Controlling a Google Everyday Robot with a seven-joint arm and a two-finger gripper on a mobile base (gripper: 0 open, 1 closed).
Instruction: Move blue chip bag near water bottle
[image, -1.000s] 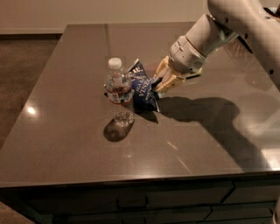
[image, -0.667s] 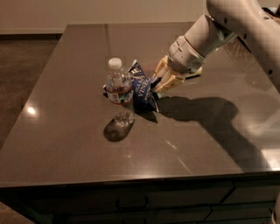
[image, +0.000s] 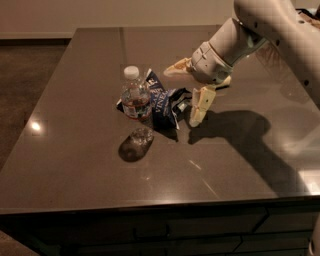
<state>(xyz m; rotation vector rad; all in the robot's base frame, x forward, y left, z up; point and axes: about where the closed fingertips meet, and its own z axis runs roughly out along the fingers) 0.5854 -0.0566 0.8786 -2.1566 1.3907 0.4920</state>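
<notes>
Blue chip bag (image: 165, 102) – crumpled dark navy foil with white lettering and a paler blue panel – stands half-slumped near the middle of the counter (image: 75, 165), a smooth, glossy dark-brown slab that throws back spots of light. At the bag's 9 o'clock, so close that they seem to touch, is the water bottle (image: 135, 100): small, clear plastic, upright, with a round white screw cap (image: 131, 72) and a reddish label band round its middle. A dark blotch of shadow (image: 134, 146) lies on the counter at the bottle's 6 o'clock. The gripper (image: 181, 97) is at the bag's 3 o'clock, low over the counter, on the end of a thick, rounded off-white arm (image: 240, 40) that comes in from 2 o'clock. Its jaws are spread wide – two pale, tapered fingers (image: 200, 106), one over the bag's upper edge, the other down by its right-hand corner – and they grip nothing; the bag's creased right edge sits in the opening between them.
</notes>
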